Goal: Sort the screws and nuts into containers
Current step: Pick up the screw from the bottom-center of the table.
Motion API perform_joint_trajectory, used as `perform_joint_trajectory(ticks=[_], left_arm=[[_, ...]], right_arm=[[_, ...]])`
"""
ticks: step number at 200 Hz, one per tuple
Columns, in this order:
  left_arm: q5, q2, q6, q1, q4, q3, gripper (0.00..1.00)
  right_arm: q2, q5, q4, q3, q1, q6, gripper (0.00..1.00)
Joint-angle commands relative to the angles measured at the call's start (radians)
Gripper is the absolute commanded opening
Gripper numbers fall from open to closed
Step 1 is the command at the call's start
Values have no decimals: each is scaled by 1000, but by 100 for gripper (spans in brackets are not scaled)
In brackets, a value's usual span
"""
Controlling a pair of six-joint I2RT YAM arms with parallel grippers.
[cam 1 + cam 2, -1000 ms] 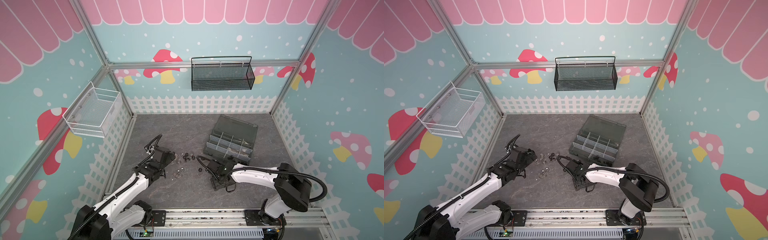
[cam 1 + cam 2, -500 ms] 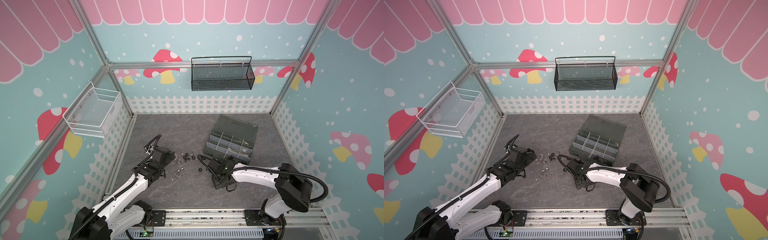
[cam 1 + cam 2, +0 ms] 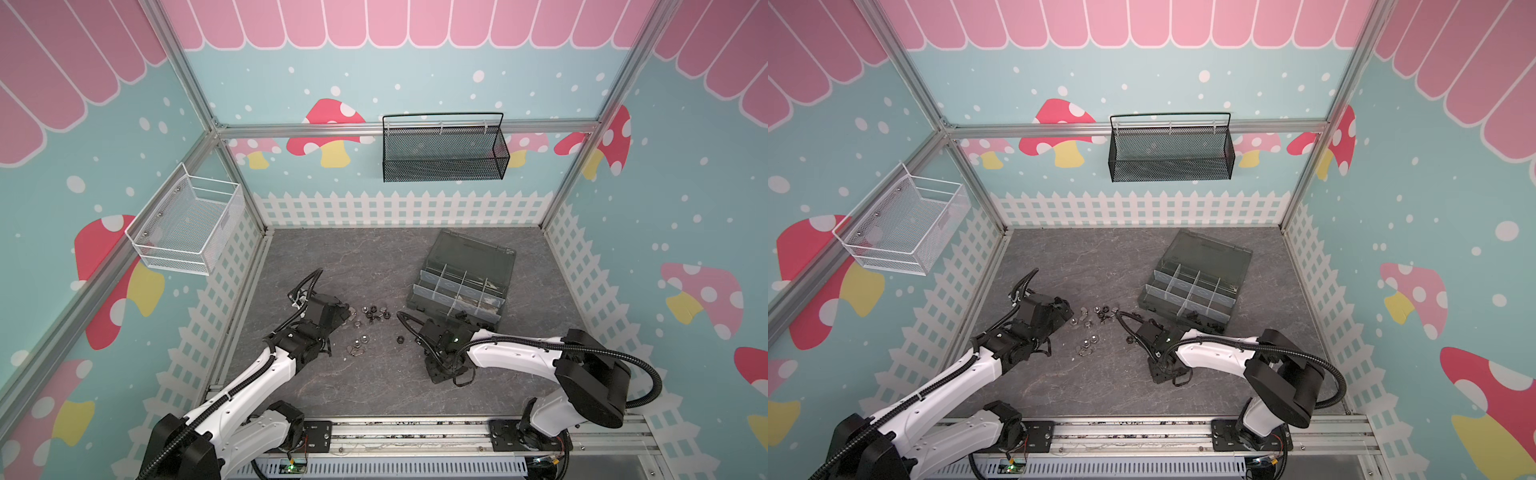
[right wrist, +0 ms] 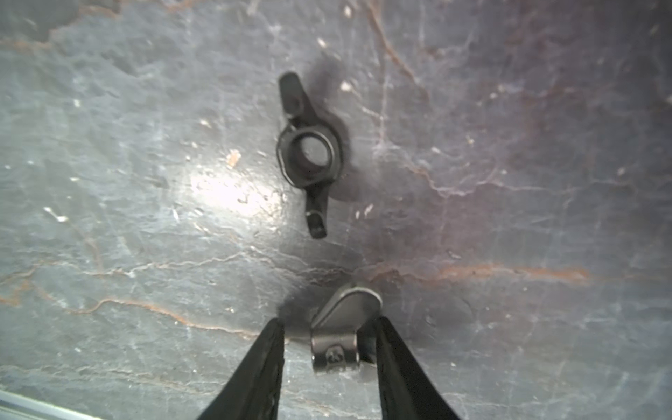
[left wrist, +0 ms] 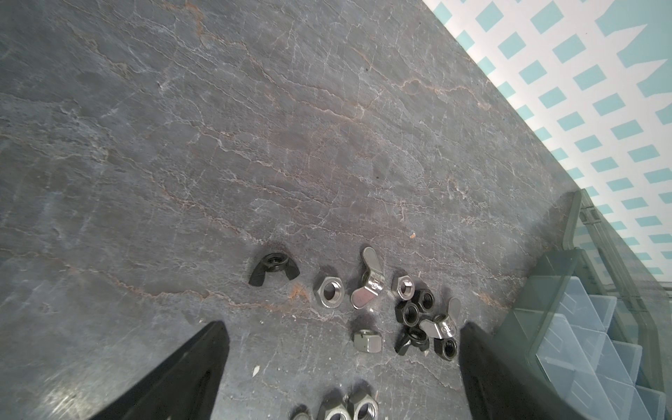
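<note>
Near the front of the slate tabletop (image 3: pixel 374 257), right gripper (image 4: pixel 329 323) is straddling a grey wing nut (image 4: pixel 336 342). One finger (image 4: pixel 396 363) is touching it and the other is showing a gap, so it is not clamped. Just beyond, a black wing nut (image 4: pixel 307 152) is lying flat. Further along, left gripper (image 5: pixel 343 327) is hanging spread wide over loose nuts (image 5: pixel 418 312), hex and winged, beside the open organizer box (image 3: pixel 415 297).

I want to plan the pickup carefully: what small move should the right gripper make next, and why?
Probably close the right gripper on the grey wing nut. It sits on the table between the fingers; one seems to touch it, the other leaves a gap, so it is not yet gripped.
</note>
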Motion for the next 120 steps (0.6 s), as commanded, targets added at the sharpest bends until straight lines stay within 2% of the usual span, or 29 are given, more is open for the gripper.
perform_joint_trajectory(ticks=[1,47,120], left_arm=[[-24,-3,-19,8,5,3,100],[-21,9,-20,8,5,6,100],[-24,13,-19,8,4,9,100]], right_arm=[[-18,0,4,-16,1,20,40],[10,27,8,-9,2,12,32],[-12,42,-2,5,2,11,8]])
